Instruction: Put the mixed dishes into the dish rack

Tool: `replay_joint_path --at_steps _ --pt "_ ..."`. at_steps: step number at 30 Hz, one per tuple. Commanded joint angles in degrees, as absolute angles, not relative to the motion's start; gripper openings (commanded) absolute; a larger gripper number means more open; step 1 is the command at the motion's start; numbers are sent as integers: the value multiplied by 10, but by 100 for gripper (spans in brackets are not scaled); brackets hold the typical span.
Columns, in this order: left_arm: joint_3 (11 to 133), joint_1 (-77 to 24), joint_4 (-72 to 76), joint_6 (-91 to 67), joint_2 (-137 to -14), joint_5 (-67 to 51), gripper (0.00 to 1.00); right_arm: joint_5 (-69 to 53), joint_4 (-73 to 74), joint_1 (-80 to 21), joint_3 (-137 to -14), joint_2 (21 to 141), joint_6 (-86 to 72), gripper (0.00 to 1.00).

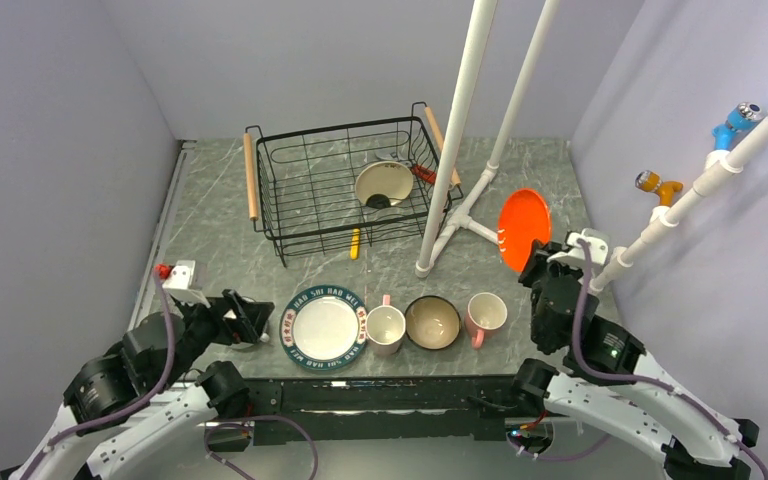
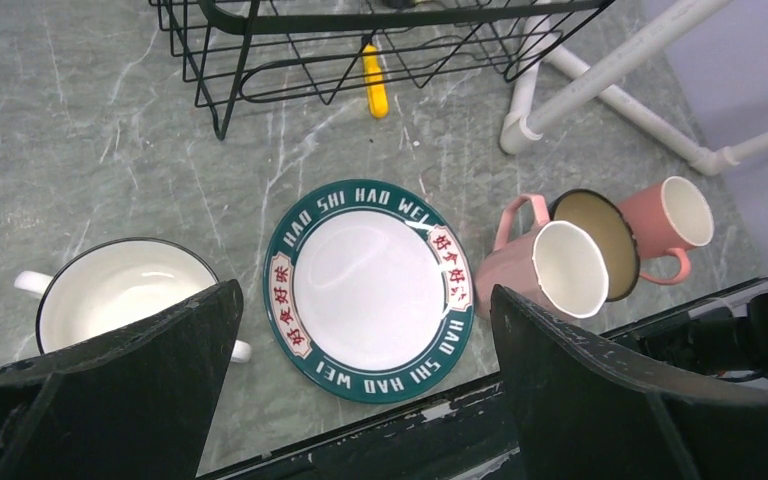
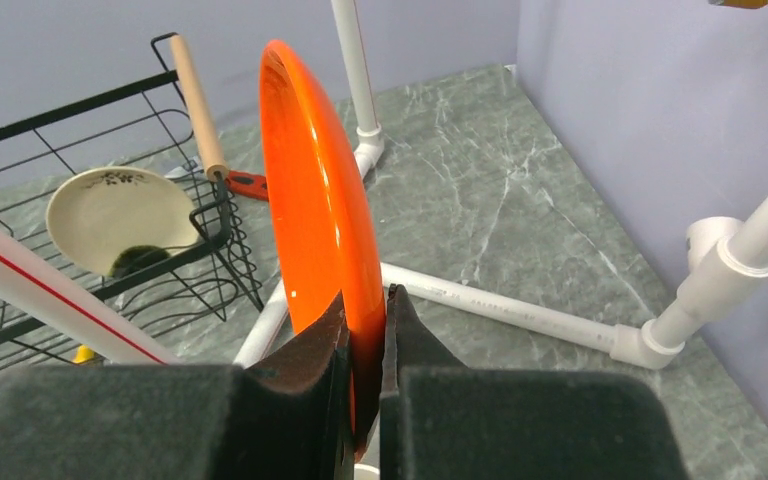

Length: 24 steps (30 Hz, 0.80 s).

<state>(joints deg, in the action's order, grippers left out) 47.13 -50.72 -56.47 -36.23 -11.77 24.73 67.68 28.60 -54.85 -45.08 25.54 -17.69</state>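
The black wire dish rack (image 1: 300, 205) stands at the back, with a cream patterned dish (image 1: 384, 183) inside. Along the front edge lie a big plate with a dark green rim (image 1: 324, 327), a pink mug (image 1: 385, 328), a tan-inside dark bowl (image 1: 432, 322) and a second pink mug (image 1: 486, 315). My left gripper (image 2: 360, 300) hangs open just left of the plate (image 2: 370, 285), over the white handled cup (image 2: 120, 290). My right gripper (image 3: 365, 300) is shut on the rim of an orange-red dish (image 3: 315, 190), held on edge right of the rack (image 3: 80, 110).
A white pipe frame (image 1: 455, 150) rises just right of the rack, and its foot pipes (image 3: 520, 310) run across the table below the held dish. A yellow tool (image 1: 355, 243) lies under the rack's front edge and a red-handled tool (image 1: 423, 174) lies inside. Walls close in on both sides.
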Motion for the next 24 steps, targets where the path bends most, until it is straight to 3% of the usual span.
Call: replay_joint_path --at_steps 1,7,13,19,24 --pt "467 -509 -541 -352 -73 243 99 695 90 -547 -410 272 -57 0" --pt "461 -509 -537 -357 -21 253 99 605 9 -472 -416 333 -13 0" --pt "453 -510 -528 -354 -10 249 99 353 63 -272 -496 438 -76 0" --pt "461 -509 -535 -355 -47 245 99 194 54 -189 -570 525 -77 0" --pt "463 -509 -538 -355 -65 247 100 -10 56 -99 -635 601 -143 0"
